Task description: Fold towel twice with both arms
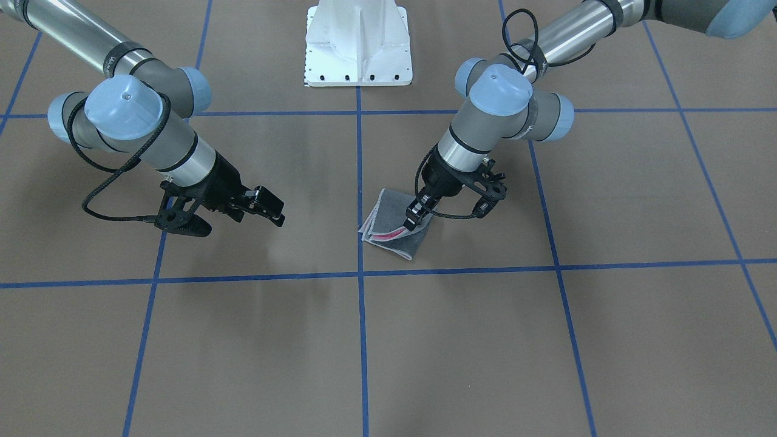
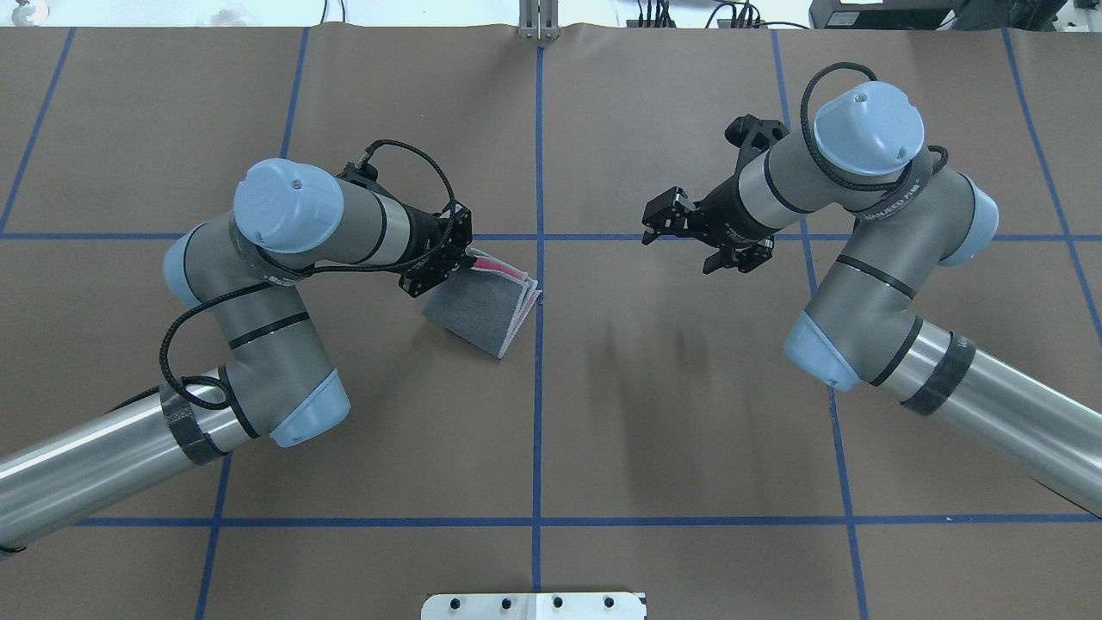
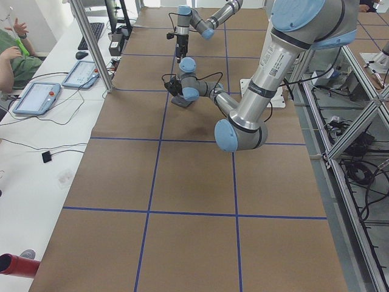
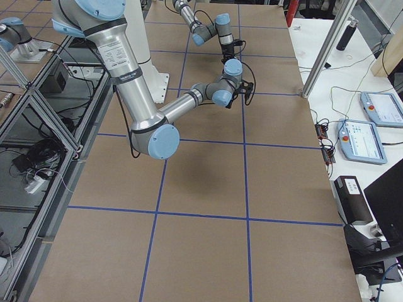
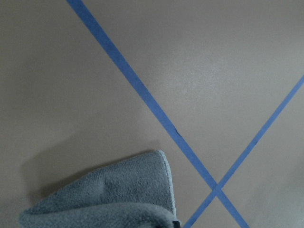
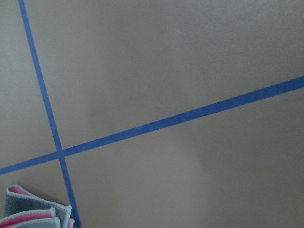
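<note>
Towel hold: the left black two-finger gripper (image 1: 413, 220) is clamped on the cloth.
Its fingertips pinch an upper edge of the small grey-and-pink terry towel (image 2: 475, 306), which lies folded, grey face outward and pink layers showing, on the brown table (image 2: 689, 413), just beside the centre blue tape line (image 2: 539, 387). The right black two-finger gripper (image 2: 651, 221) hangs spread and empty, well apart from it.

The towel (image 2: 473, 314) lies left of centre on the table (image 2: 689, 413).

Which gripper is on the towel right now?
The left gripper, its fingers at the corner of the folded towel beside the blue centre line. The right gripper hangs open, apart from it.
</note>
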